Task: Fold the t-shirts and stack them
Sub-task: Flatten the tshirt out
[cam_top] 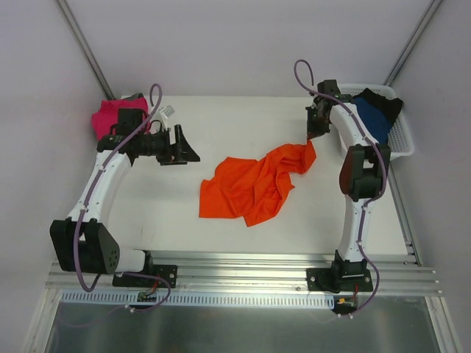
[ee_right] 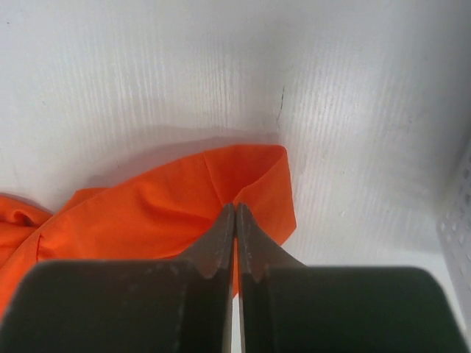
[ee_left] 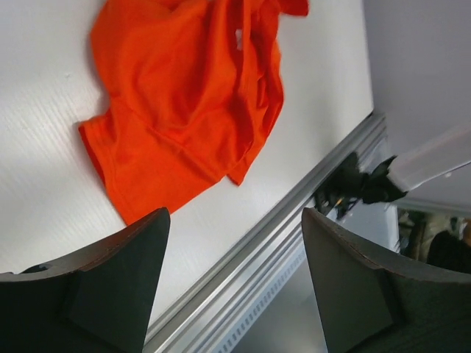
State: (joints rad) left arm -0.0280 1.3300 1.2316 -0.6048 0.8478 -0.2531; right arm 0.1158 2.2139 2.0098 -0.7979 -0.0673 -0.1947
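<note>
Right gripper (ee_right: 235, 209) with fingers pressed tightly together, pinching a rounded edge of the orange t-shirt (ee_right: 169, 213) right at the fingertips, cloth puckered into small creases at the pinch. Remainder of the shirt trailing away to this gripper's left and back toward the arm bases, spread in a loose, crumpled heap on the white table (cam_top: 221, 118), not folded.

Just to the right of the right gripper, white mesh basket (cam_top: 402, 143) at the table's far right corner, holding the dark blue t-shirt (cam_top: 372, 119), with the black t-shirt (cam_top: 384, 99) bunched behind it at the far rim.

Left gripper (ee_left: 234, 213) spread wide open, gripping nothing, above the table and apart from all cloth, fingers aimed toward the orange t-shirt on its right. Seen past its two dark fingers in the wrist view: the shirt's lower corner and, nearer, the aluminium rail (ee_left: 280, 228) along the table's near edge.

Behind the left gripper and to its left, magenta-pink t-shirt (cam_top: 109, 118) folded in the table's far left corner, partly hidden by the arm.
</note>
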